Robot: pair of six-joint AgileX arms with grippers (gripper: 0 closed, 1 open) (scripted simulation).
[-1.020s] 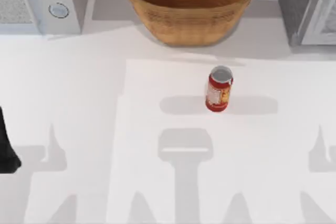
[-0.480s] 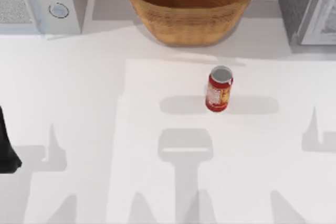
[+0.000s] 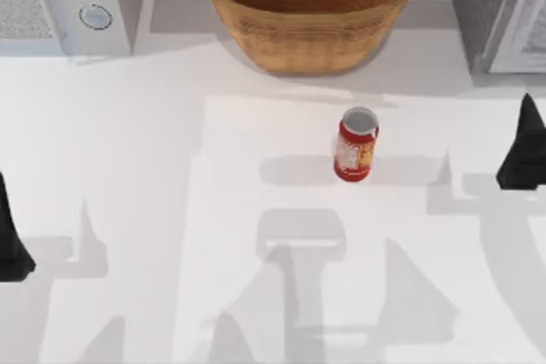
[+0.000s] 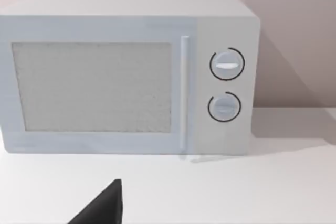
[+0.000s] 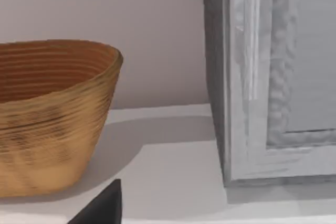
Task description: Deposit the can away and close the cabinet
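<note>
The can (image 3: 356,144) is a small red cylinder with a silver top and a yellow-and-white label. It stands upright on the white table, right of centre and in front of the basket. The grey cabinet (image 3: 503,13) is at the back right corner, and its framed door panel (image 5: 294,77) fills the right wrist view's side. My right gripper (image 3: 524,149) is a dark shape at the table's right edge, well to the right of the can and in front of the cabinet. My left gripper (image 3: 10,240) sits parked at the left edge, far from the can.
A large wicker basket (image 3: 309,8) stands at the back centre, just behind the can. A white microwave (image 3: 60,2) with two dials occupies the back left corner. Open table lies between the can and both grippers.
My right gripper has come into the top view at the right edge, and its shadow has slid leftward across the table. The can and the left arm have not moved.
</note>
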